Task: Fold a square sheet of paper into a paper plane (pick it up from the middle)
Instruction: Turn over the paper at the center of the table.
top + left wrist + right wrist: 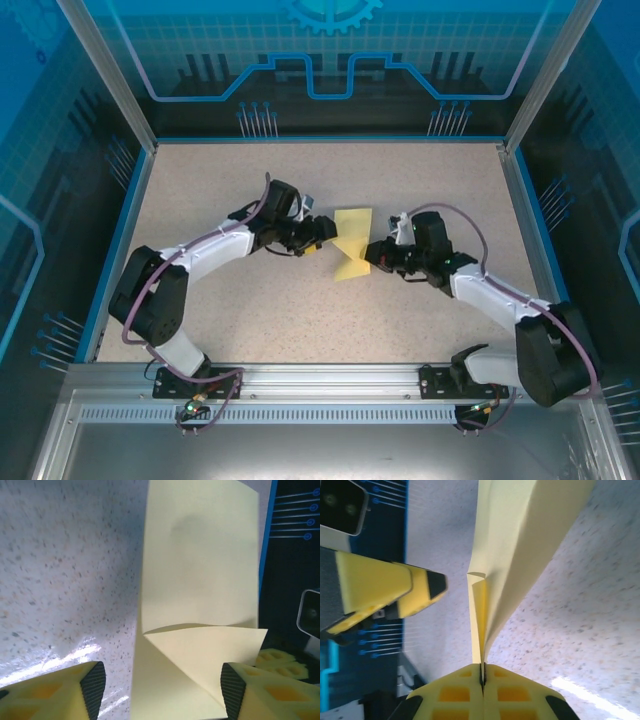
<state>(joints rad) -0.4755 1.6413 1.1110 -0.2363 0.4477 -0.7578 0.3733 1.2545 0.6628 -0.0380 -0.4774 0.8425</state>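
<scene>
**Item:** sheet of paper (352,245). Pale yellow, thin and unmarked. It is part-folded, with one flap turned over at a slant and a sharp crease showing.

**Place:** over the middle of the tabletop (300,180). It looks raised off the tabletop and hangs from my right gripper with its broad face turned up.

**My right gripper** (482,672): closed flat on the sheet's near edge, with the folded layers pinched between the pads. This grip carries the sheet.

**My left gripper** (160,685): jaws wide, both fingers clear of the sheet, off to its left. The finger in the right wrist view stands apart from the paper.

**Handling, as I judge it:**
- The sheet is very light and limp, so a single layer will sag or curl when held by one edge.
- It creases at the slightest press, and any stray dent will stay in it.
- The surface is smooth, so it could slide out from between soft pads.
- If my two grippers pull against each other, it could tear or buckle.

**Where to take hold:** on the doubled layers beside a crease, where the paper is stiffest, with the pads flat across the fold and a light squeeze. I would avoid the free single-layer end.
</scene>
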